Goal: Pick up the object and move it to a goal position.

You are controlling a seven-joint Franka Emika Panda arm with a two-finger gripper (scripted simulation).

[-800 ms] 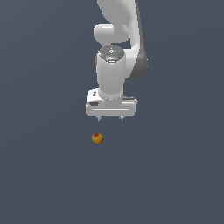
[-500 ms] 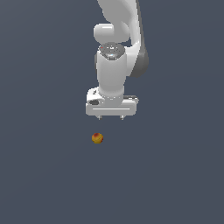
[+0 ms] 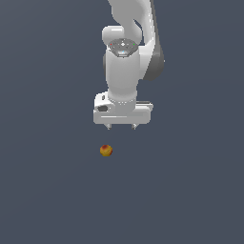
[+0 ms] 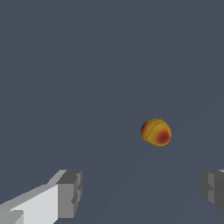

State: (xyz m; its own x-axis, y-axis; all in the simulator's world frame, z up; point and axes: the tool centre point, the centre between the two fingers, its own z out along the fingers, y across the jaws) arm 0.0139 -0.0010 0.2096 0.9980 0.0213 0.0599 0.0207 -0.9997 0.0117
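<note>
Notably, you could see little of the fingers point(image 3: 121, 127) in the exterior view: only two short tips poked out under the white gripper body, and the arm point(image 3: 128, 57) was cut off at the frame's top. In the wrist view the fingers point(image 4: 70, 192) stood released and wide apart, both cropped by the frame. The ball point(image 3: 106, 150) was tiny, round, mottled orange-yellow with a red patch point(image 4: 156, 132). It lay on the plain dark grey desk point(image 3: 190, 190), below the fingers and slightly toward the exterior view's left, apart from them. You had bare desk on every side of it.
</note>
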